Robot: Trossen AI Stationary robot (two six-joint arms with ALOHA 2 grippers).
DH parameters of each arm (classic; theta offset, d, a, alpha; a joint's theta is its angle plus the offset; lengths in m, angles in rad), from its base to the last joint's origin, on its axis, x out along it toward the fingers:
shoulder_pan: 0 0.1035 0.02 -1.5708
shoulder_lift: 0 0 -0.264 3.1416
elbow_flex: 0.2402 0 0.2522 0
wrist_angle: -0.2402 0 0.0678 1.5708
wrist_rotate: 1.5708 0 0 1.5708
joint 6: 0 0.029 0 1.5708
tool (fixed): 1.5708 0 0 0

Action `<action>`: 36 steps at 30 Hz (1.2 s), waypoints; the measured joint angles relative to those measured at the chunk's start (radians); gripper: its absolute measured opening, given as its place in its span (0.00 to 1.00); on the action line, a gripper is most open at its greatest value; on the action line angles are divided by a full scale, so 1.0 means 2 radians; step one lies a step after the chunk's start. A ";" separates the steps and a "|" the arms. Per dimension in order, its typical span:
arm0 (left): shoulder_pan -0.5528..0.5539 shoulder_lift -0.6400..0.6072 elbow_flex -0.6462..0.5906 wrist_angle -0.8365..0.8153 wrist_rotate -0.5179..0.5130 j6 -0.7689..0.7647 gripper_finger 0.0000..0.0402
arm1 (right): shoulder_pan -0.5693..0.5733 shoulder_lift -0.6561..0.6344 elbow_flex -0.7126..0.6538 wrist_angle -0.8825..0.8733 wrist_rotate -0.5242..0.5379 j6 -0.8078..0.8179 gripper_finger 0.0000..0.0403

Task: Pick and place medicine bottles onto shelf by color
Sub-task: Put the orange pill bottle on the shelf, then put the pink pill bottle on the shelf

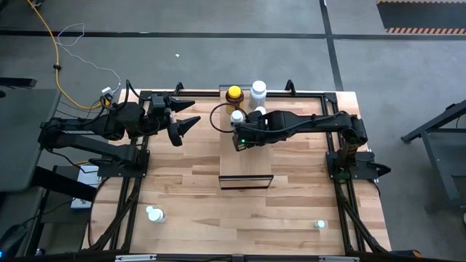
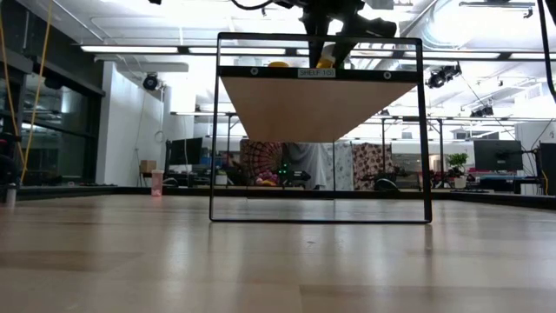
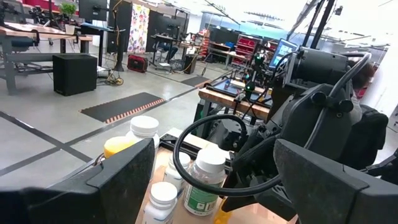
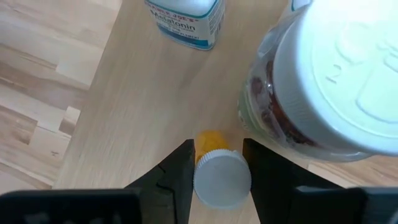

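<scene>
My right gripper (image 1: 239,141) reaches from the table's right over the light-wood shelf (image 1: 246,166) and is shut on a tiny orange bottle with a white cap (image 4: 222,179). At the shelf's far end stand an amber bottle with a yellow cap (image 1: 234,94) and white bottles (image 1: 258,89) (image 1: 237,115). In the right wrist view a big white-capped bottle (image 4: 336,81) and a white labelled bottle (image 4: 186,18) stand close by. My left gripper (image 1: 194,113) is open and empty, left of the shelf, above the table. My right gripper pinches the tiny orange bottle by the two sides of its white cap (image 4: 205,180) between its two fingers, which come from above, pointing down. The bottle stands upright, its orange body (image 4: 211,140) below the cap. Whether its base is on the shelf I cannot tell.
A white bottle (image 1: 154,214) lies on the tabletop near the front left, and a tiny bottle (image 1: 319,225) stands near the front right. The shelf's near half is bare wood. In the low view the shelf (image 2: 317,104) is raised on a thin dark frame (image 2: 214,130).
</scene>
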 joint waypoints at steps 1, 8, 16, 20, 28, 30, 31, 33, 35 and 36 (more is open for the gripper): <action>0.000 0.000 0.000 0.000 0.000 0.000 0.80 | 0.000 0.000 0.000 0.000 0.000 0.000 0.31; 0.000 0.000 0.000 0.000 0.000 0.000 0.80 | 0.000 0.000 0.000 0.000 -0.004 0.006 0.31; 0.000 0.000 0.000 0.000 0.000 0.000 0.80 | 0.000 0.000 0.000 0.000 -0.007 0.008 0.32; 0.000 0.000 0.000 0.000 0.000 0.000 0.80 | 0.000 0.000 0.000 0.000 -0.006 0.008 0.40; 0.000 0.000 0.000 0.000 0.000 0.020 0.80 | 0.000 0.000 0.000 0.000 -0.002 0.006 0.58; 0.000 0.000 0.000 0.000 0.000 0.021 0.80 | -0.001 0.000 0.000 0.000 -0.002 -0.008 0.60; 0.000 0.000 0.000 0.000 0.000 0.021 0.80 | -0.001 -0.002 0.000 -0.001 -0.003 -0.013 0.61; 0.000 0.000 0.000 0.000 0.000 0.021 0.80 | -0.001 -0.005 0.007 -0.008 -0.004 -0.022 0.61; 0.000 -0.001 0.000 0.000 0.002 0.018 0.80 | 0.003 -0.012 0.020 -0.004 -0.008 -0.045 0.61; 0.000 -0.002 0.000 0.000 0.007 0.014 0.80 | 0.007 -0.016 0.026 -0.002 -0.011 -0.066 0.61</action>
